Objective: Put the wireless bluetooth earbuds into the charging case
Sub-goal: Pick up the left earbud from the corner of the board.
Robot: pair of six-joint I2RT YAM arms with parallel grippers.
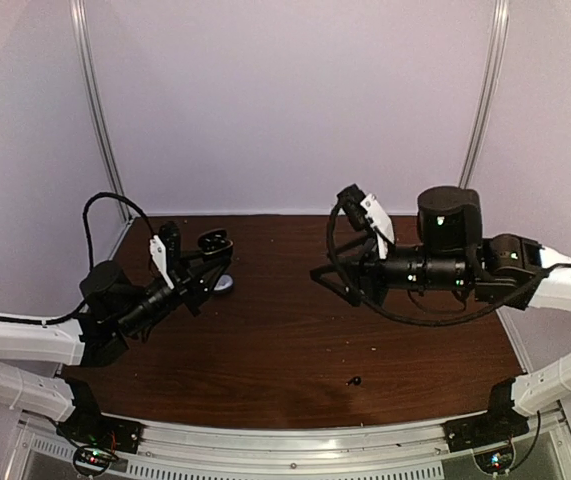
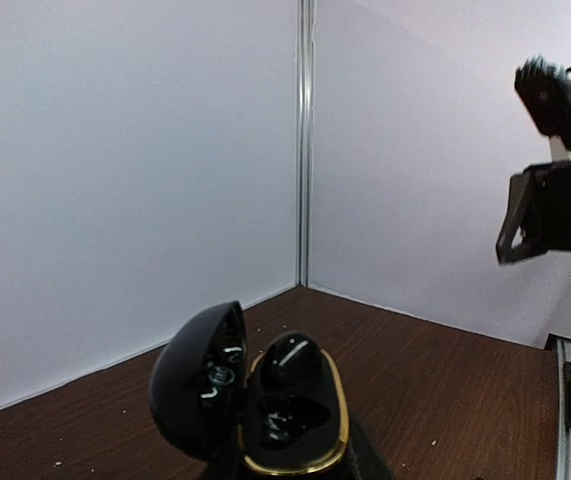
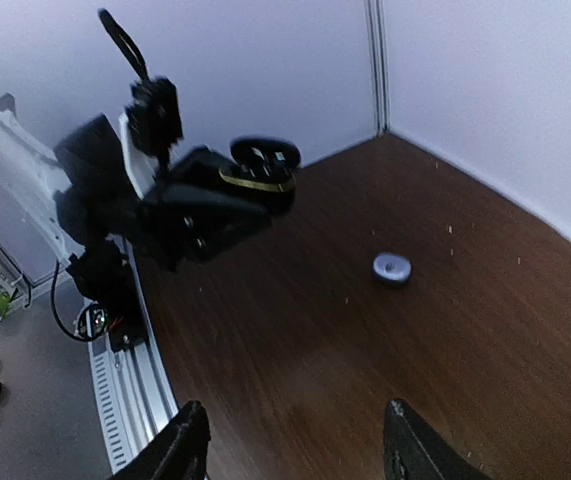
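Though raised above the tabletop (image 1: 285, 330) at left, clamped in the left gripper (image 1: 212, 259): open charging case (image 2: 295, 415), seated black earbud (image 2: 290, 360) inside. Right gripper (image 3: 295, 445) spread wide, holding nothing. Loose black earbud (image 1: 354, 381) lying by the near edge, right of centre.

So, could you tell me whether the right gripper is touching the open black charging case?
Apart. The top external view shows a wide stretch of bare table between the right gripper and the open black charging case.

Dim, even light; soft wrist-view blur.
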